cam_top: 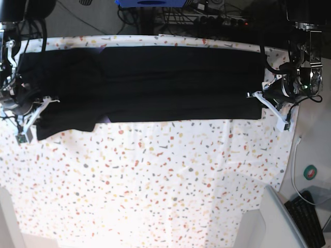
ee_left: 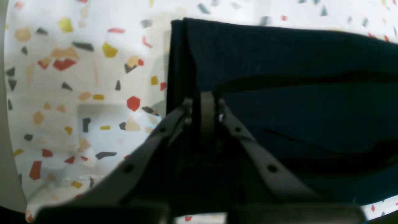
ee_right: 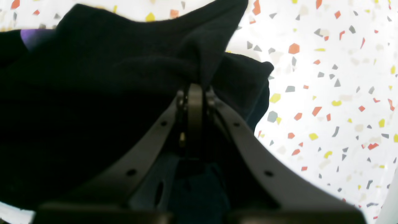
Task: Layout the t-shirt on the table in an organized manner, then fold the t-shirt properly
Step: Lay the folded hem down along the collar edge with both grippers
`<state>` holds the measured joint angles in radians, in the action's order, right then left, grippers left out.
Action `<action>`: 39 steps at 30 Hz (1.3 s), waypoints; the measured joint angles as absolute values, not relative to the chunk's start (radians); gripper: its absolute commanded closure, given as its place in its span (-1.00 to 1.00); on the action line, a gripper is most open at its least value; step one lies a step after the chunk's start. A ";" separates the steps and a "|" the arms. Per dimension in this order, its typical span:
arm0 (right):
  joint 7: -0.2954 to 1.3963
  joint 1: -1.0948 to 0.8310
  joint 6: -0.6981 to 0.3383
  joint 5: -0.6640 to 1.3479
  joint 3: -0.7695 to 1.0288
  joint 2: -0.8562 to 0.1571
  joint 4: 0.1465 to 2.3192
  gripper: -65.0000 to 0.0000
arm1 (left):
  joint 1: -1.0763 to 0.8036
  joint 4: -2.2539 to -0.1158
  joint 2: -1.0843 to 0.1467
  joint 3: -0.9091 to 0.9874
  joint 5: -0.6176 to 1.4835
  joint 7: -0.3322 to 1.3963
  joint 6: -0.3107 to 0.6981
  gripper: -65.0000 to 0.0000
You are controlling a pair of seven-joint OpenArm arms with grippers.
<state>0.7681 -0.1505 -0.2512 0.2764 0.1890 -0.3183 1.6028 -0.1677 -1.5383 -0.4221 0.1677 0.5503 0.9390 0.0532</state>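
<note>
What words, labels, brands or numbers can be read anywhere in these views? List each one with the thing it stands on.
None can be read.
The t-shirt: a purple patch of print shows in the right wrist view, but no letters can be made out.
The table: only coloured flecks, no writing.
The round green item on the floor in the base view: too small and blurred to read.
The left gripper and right gripper: no markings visible.

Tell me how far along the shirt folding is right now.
Done: the t-shirt lies stretched across the far side of the table as a long band, apparently already doubled lengthwise. In hand: the left gripper and right gripper are each shut on an end. Left: the crosswise folds into a compact stack.
</note>
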 measured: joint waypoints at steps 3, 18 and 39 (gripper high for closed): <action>0.772 -0.150 -0.251 0.278 0.189 -0.318 1.553 1.00 | -0.178 -1.537 -0.422 0.167 0.550 0.936 0.053 1.00; 0.777 -0.150 -0.247 0.281 0.268 -0.262 1.453 1.00 | -0.189 -1.475 -0.414 0.121 0.550 0.932 0.051 1.00; 0.670 -0.036 -0.254 0.271 0.429 -0.163 1.492 -0.17 | -0.245 -1.668 -0.307 0.370 0.550 0.933 0.055 0.69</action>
